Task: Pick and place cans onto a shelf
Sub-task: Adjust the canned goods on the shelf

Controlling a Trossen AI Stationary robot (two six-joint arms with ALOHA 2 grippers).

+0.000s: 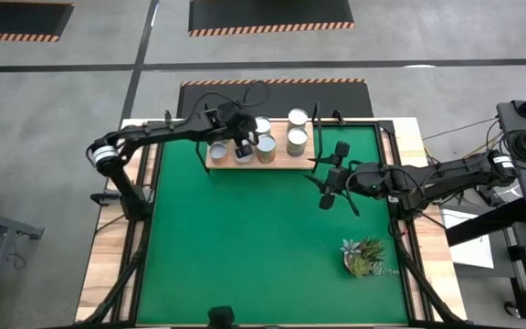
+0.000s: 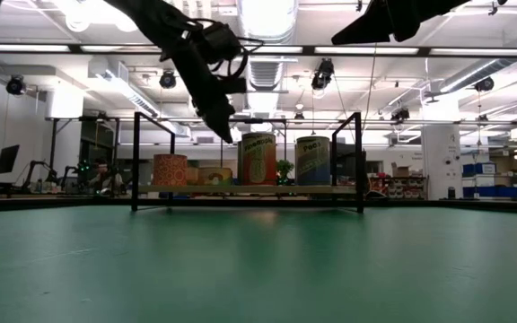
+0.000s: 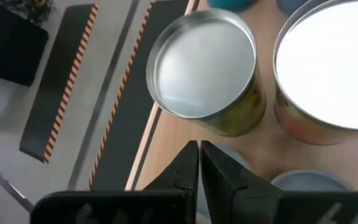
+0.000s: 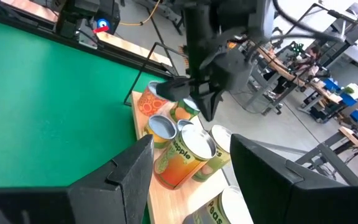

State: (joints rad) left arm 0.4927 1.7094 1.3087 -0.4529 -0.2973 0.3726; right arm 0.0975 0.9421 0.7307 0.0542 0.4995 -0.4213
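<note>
Two arms work above the table (image 1: 245, 265): nearer, the right gripper (image 1: 325, 196) hangs partly open over the mat; farther, the left gripper (image 1: 243, 152), fingers pressed together and holding nothing, hovers over cans (image 1: 266, 148) standing on the shelf (image 1: 281, 164).

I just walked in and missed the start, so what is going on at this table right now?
Two dark robot arms are working over a green mat. The left gripper hovers, fingers shut and empty, over the light-wood shelf with black brackets, where several silver-topped tin cans already stand. The right gripper hangs open above the mat beside the shelf, holding nothing. A small leafy plant sits at the mat's near right.
</note>
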